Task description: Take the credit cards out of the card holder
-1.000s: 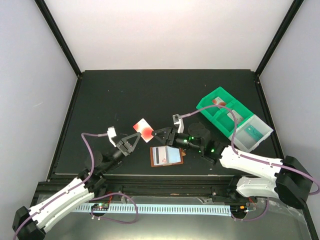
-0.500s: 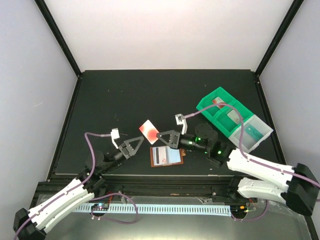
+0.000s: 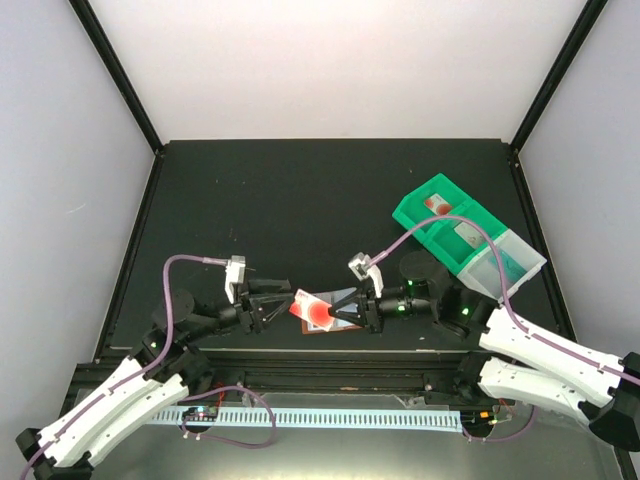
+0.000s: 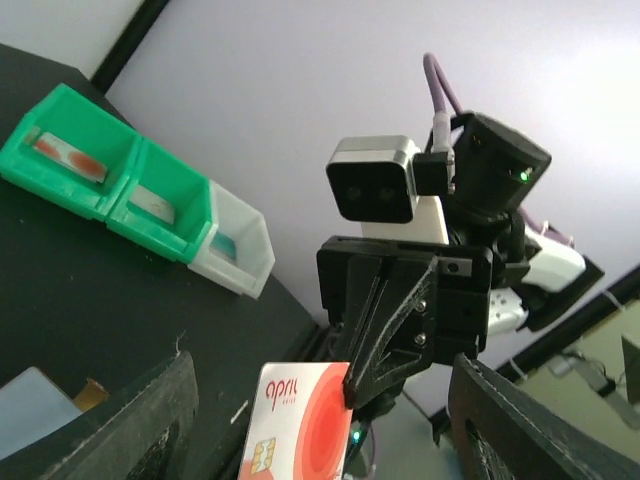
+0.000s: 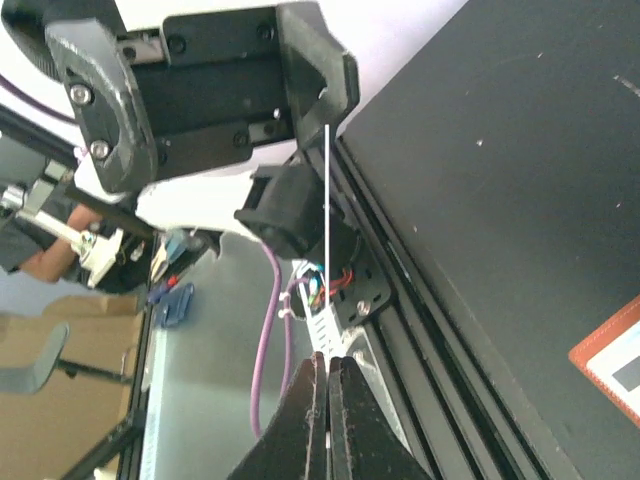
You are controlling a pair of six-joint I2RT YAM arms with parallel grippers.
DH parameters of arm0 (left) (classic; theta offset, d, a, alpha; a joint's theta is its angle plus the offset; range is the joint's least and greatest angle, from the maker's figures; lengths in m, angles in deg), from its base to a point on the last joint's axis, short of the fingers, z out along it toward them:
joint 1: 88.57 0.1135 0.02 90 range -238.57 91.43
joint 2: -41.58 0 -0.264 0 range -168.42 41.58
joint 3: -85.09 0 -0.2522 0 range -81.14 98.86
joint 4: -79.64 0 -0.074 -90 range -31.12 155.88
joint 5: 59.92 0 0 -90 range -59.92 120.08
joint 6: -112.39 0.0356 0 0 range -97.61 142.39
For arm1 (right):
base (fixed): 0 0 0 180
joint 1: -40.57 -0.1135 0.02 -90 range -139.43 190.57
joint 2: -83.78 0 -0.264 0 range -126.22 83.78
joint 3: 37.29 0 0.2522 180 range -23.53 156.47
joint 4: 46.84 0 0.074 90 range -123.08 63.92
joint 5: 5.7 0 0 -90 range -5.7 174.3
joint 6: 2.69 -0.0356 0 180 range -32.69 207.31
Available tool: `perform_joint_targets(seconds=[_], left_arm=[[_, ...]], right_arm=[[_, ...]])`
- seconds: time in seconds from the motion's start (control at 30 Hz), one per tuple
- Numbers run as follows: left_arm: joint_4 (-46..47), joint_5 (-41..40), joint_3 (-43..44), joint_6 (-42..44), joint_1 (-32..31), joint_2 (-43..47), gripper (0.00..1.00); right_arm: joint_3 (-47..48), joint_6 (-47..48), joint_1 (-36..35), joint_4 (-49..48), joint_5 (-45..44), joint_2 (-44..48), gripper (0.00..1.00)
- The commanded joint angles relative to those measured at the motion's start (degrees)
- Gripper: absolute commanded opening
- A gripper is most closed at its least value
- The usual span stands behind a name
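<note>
**2 Arms Meet Over a Red-Blotted Card at the Table's Near Edge**

At 6 o'clock on the black table (image 3: 300,200), close to the near rim, the 2 arms face each other with a single credit card (image 3: 312,310) between them. The left gripper (image 3: 278,309) reaches in from the card's 9 o'clock side. Its own wrist camera shows its 2 fingers spread wide, with the card standing in the gap between them. Whether either finger touches the card cannot be told.

The card is white with a round red blot and a small chip, and its printed face is turned toward the left wrist camera. The right gripper (image 3: 340,311) comes in from the card's 3 o'clock side. Its fingers are pressed together on the card's edge, which its own camera sees edge-on as a thin white line.

The card holder (image 5: 610,360) lies flat on the table under the raised card, largely hidden from above. The right wrist view catches 1 corner of it, a brown border around a pale face with a grey patch.

Well apart, at 2 o'clock on the table, sits a green tray (image 3: 452,192) with 2 compartments. A flat pale item with red marks lies in the far one. A clear bin (image 3: 505,265) adjoins the tray at its 4 o'clock end.
</note>
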Motion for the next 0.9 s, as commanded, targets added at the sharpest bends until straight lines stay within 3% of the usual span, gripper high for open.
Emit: perform_joint_targets(seconds=[0.0,0.23,0.3,0.47,0.57,0.7,0.87], left_arm=[[-4.86,7.19,3.08,5.36,0.20,-3.25,0.70],[-3.45,11.57,2.07,5.10,0.22,-6.20,0.65],[-1.73,12.54,1.46,4.06,0.22,-6.10,0.52],[2.78,14.27,-0.09,2.37,0.22,-6.49,0.04],[4.76,14.52,-0.68,1.15,0.22,-7.36,0.02],[8.26,12.17,-1.79,-1.59,0.22,-8.12,0.02],[17.85,4.60,-5.90,-8.57,0.22,-7.88,0.02]], right_arm=[[1.54,5.27,-0.21,4.29,5.87,1.47,0.01],[0.09,3.63,-0.26,1.43,8.83,3.34,0.01],[0.24,3.63,-0.26,1.90,8.34,3.89,0.01],[0.26,3.49,-0.26,2.29,6.45,4.10,0.05],[-0.07,2.11,-0.26,1.92,3.68,4.04,0.20],[-3.94,-4.29,-0.26,-5.49,0.57,5.95,0.39],[-9.83,-13.41,-0.26,-13.76,-6.82,8.09,0.44]])
